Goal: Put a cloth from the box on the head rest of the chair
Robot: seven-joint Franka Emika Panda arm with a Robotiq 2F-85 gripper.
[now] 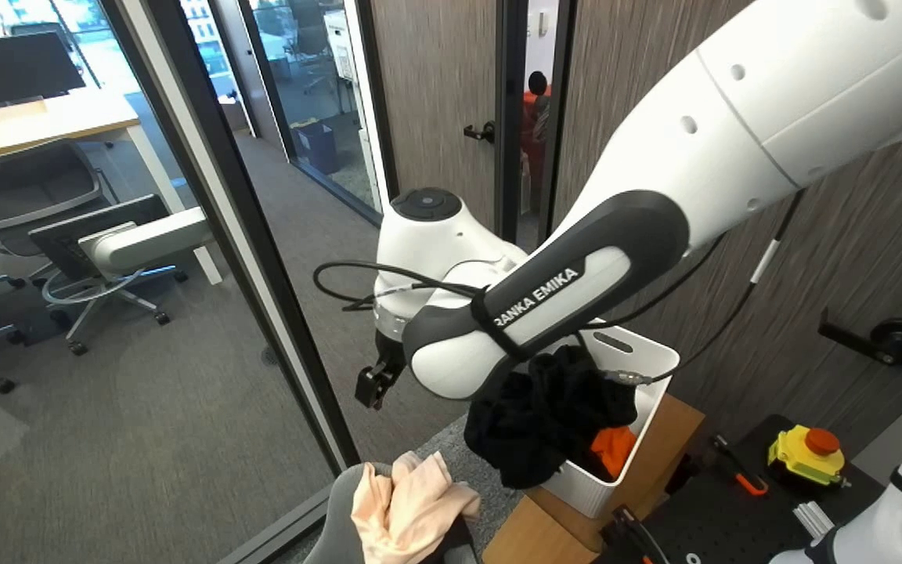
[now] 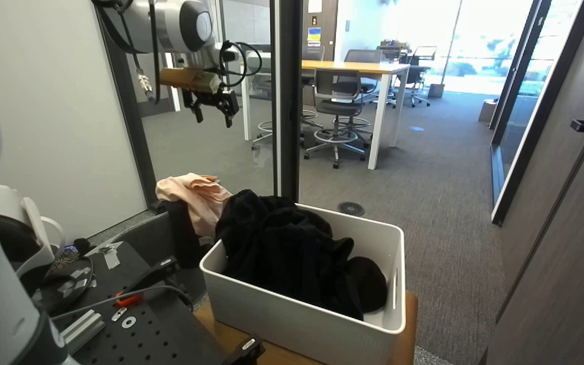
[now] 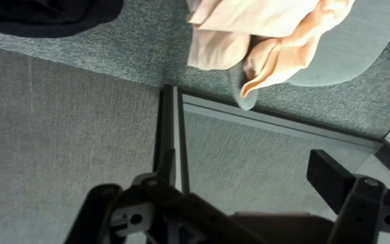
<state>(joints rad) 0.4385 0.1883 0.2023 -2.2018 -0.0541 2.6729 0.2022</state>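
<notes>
A peach cloth [image 1: 412,505] lies crumpled over the top of the grey chair [image 1: 339,521]. The cloth [image 2: 195,200] and chair [image 2: 142,237] also show in an exterior view, and the cloth [image 3: 256,17] is at the top of the wrist view. The white box [image 2: 297,314] holds a black cloth [image 2: 282,248] that hangs over its rim towards the chair. An orange cloth [image 1: 614,448] shows inside the box in an exterior view. My gripper [image 2: 214,121] is open and empty, up in the air above and beyond the chair, apart from the cloth. Its spread fingers [image 3: 241,161] show in the wrist view.
The box stands on a brown base [image 1: 666,439] beside a black perforated work surface [image 2: 135,329] with tools and a yellow emergency stop [image 1: 807,454]. A glass wall with a dark frame post [image 2: 287,101] stands close behind the chair. A wooden door [image 1: 443,102] is beyond.
</notes>
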